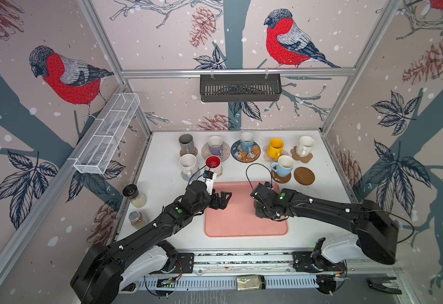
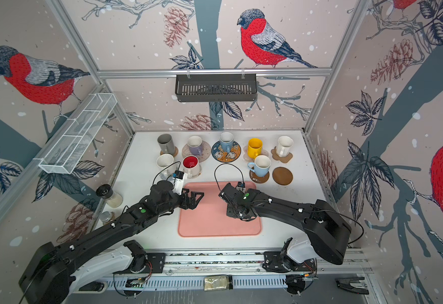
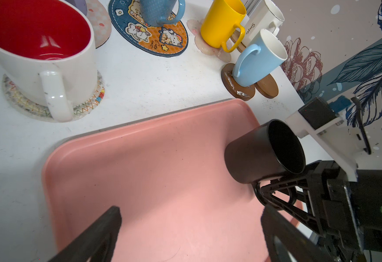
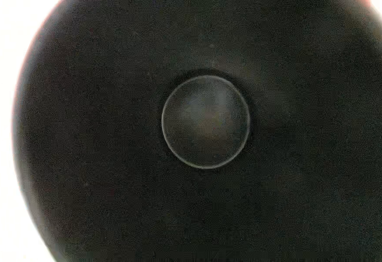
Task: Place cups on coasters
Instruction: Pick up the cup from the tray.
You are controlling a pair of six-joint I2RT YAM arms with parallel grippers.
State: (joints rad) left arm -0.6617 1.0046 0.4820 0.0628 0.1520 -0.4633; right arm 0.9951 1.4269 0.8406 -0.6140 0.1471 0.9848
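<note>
Right gripper point(image 3: 263, 195) stood at the black mug point(image 3: 253, 158) on the tray point(image 3: 140, 170), grasp indeterminable, likely bound for the bare coaster point(image 1: 304, 175); left gripper point(image 1: 223, 200) hung released.

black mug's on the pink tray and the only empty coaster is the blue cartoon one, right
No: the blue cartoon coaster holds a light blue mug. The empty one is the brown disc, in both top views; black mug on pink tray is right.

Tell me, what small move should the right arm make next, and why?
Probably close the right gripper on the black mug on the pink tray and lift it: it seems the only mug off a coaster, and one brown disc stands bare.
</note>
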